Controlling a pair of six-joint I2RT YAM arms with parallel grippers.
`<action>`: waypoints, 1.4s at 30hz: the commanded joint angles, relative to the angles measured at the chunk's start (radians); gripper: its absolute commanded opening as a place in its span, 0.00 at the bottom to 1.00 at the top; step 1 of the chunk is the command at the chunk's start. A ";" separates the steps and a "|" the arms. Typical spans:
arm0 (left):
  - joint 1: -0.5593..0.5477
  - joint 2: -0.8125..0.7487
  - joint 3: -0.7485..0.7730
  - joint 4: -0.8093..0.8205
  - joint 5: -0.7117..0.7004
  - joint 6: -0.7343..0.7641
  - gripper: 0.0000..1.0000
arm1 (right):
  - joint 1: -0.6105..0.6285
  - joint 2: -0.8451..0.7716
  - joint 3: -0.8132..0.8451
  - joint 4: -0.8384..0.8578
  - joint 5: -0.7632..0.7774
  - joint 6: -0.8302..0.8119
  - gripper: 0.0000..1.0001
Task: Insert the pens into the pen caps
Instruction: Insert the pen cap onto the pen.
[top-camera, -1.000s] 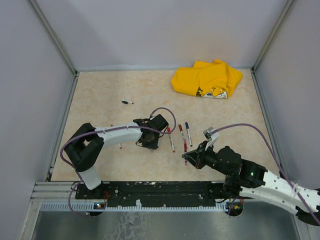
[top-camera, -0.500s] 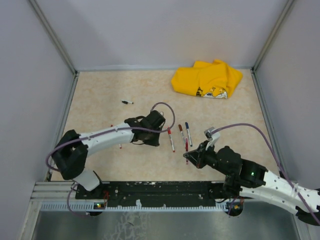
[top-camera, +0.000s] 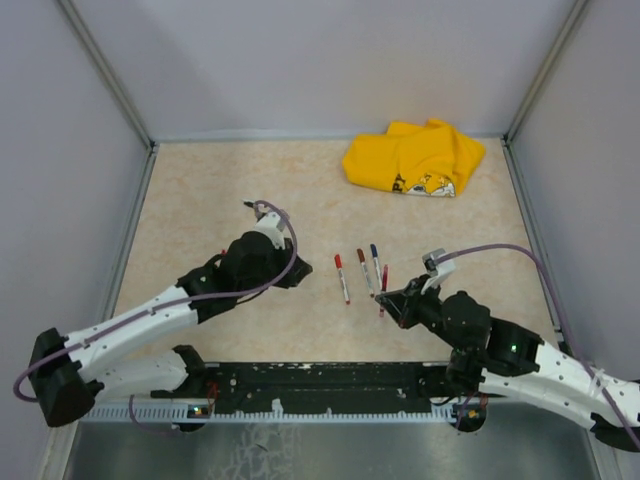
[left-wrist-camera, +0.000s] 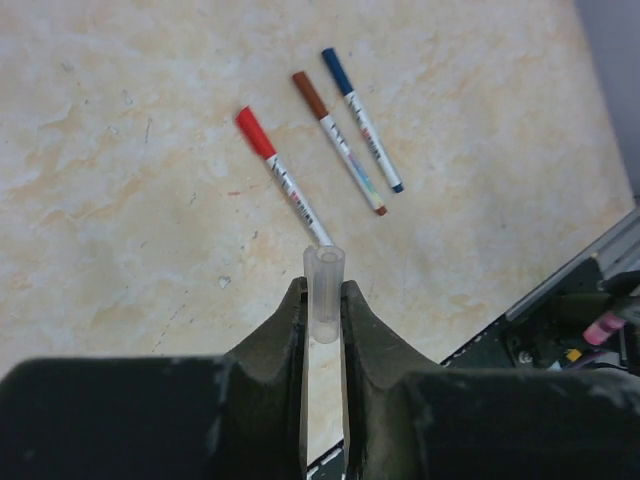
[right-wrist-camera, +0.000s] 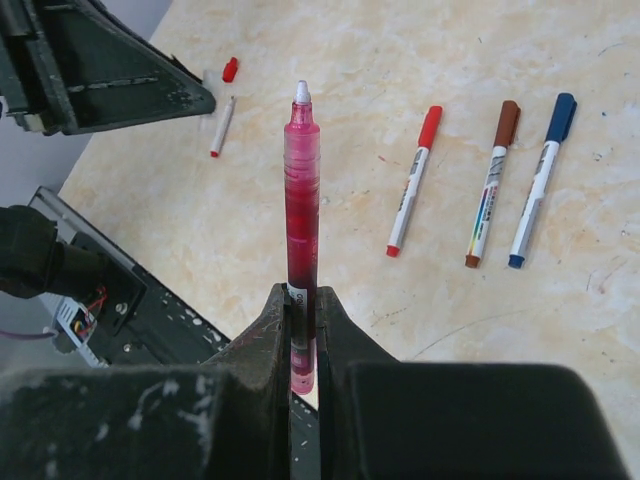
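My left gripper (top-camera: 296, 270) (left-wrist-camera: 323, 290) is shut on a short clear tube cap (left-wrist-camera: 324, 290) whose open end points forward, above the table. My right gripper (top-camera: 386, 298) (right-wrist-camera: 302, 296) is shut on a red translucent pen (right-wrist-camera: 301, 200) (top-camera: 384, 277), held upright with its white tip bare. Three capped white pens lie side by side between the grippers: red-capped (left-wrist-camera: 285, 178) (right-wrist-camera: 412, 185), brown-capped (left-wrist-camera: 338, 142) (right-wrist-camera: 492, 183), blue-capped (left-wrist-camera: 362, 120) (right-wrist-camera: 540, 180). A loose red cap (right-wrist-camera: 230, 69) and a short uncapped pen (right-wrist-camera: 222, 125) lie near the left gripper's fingers (right-wrist-camera: 110, 75).
A crumpled yellow cloth (top-camera: 415, 158) lies at the back right. A small black pen (top-camera: 254, 204) lies at the back left. Grey walls enclose the table; a black rail (top-camera: 300, 385) runs along the near edge.
The left arm has lifted its gripper well up, keeping it left of the three pens. The right gripper has moved slightly right and forward with the red pen.
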 joint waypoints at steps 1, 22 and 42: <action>0.004 -0.140 -0.074 0.212 0.010 -0.016 0.00 | 0.004 0.013 0.060 0.084 -0.007 -0.025 0.00; 0.003 -0.298 -0.171 0.531 0.230 -0.044 0.00 | 0.004 0.402 0.055 0.582 -0.450 -0.064 0.00; 0.003 -0.264 -0.197 0.640 0.317 -0.072 0.00 | 0.004 0.429 0.041 0.666 -0.434 -0.038 0.00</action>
